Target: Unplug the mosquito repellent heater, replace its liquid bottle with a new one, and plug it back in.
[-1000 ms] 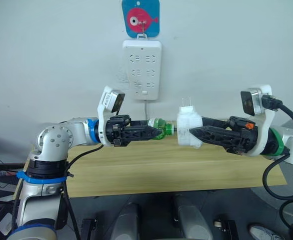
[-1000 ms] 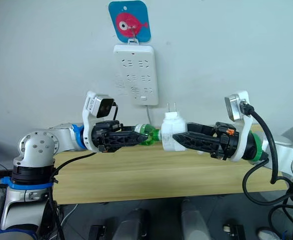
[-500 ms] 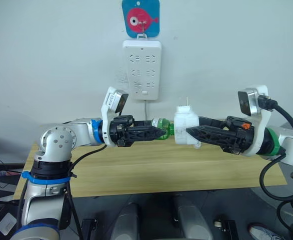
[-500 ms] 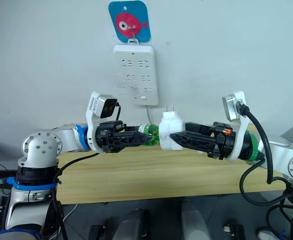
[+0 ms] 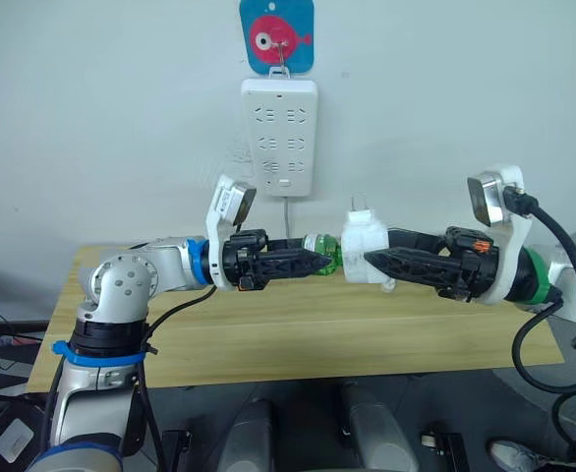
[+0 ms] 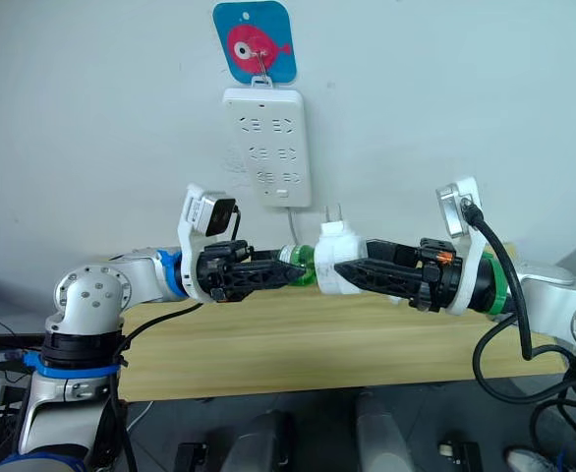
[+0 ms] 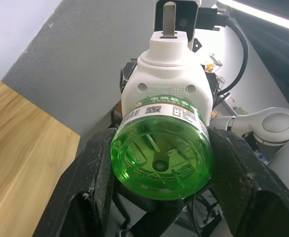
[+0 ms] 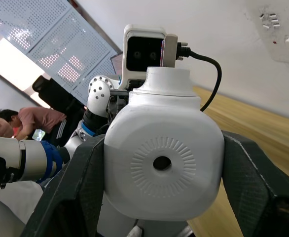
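Observation:
The mosquito repellent heater (image 5: pixel 367 247), a white rounded unit with its prongs pointing up, hangs in the air over the table in front of the power strip. My right gripper (image 5: pixel 371 262) is shut on the heater's sides, whose round vent (image 8: pixel 162 162) faces the wrist camera. A green liquid bottle (image 5: pixel 322 252) sticks out of the heater toward my left. My left gripper (image 5: pixel 319 262) is shut on that bottle (image 7: pixel 162 159), one finger on each side, with the heater (image 7: pixel 168 84) right behind it.
A long white power strip (image 5: pixel 279 137) hangs on the wall under a blue fish hook (image 5: pixel 276 34), its cord running down behind the wooden table (image 5: pixel 298 334). In the right wrist view a person in a red shirt (image 8: pixel 17 123) sits in the background.
My left arm has pushed rightward toward the heater and its wrist has rolled. The right gripper with the heater has shifted slightly left. Less of the bottle shows between the two grippers.

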